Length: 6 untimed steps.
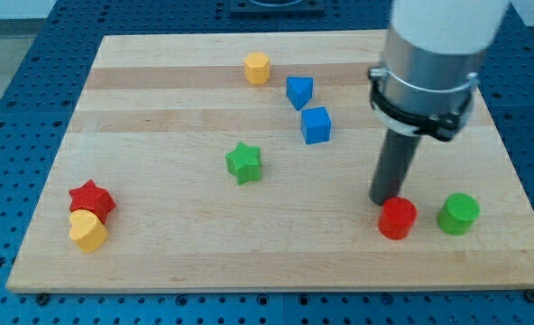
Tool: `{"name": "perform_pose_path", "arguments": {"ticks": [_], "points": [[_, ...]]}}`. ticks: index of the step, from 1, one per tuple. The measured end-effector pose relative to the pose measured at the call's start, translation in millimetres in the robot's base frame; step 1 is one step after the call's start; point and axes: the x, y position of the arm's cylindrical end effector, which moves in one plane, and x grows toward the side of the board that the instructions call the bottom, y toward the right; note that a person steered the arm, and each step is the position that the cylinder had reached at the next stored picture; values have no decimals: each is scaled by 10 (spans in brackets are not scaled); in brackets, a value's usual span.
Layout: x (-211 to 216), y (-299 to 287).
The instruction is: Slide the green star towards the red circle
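The green star (243, 162) lies near the middle of the wooden board (159, 90). The red circle (397, 218) sits at the view's lower right. My tip (381, 200) rests just above and left of the red circle, close to it or touching it, and far to the right of the green star.
A green circle (458, 214) sits right of the red circle. Two blue blocks (316, 125) (299, 91) and a yellow hexagon (257, 68) lie toward the view's top. A red star (92, 199) and a yellow heart (88, 231) touch at the lower left.
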Motion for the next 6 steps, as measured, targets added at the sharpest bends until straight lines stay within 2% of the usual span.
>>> {"name": "perform_pose_path", "arguments": {"ticks": [1, 3, 4, 5, 6], "points": [[2, 23], [-893, -1063], [-1015, -1595], [-1019, -1862], [-897, -1879]]}}
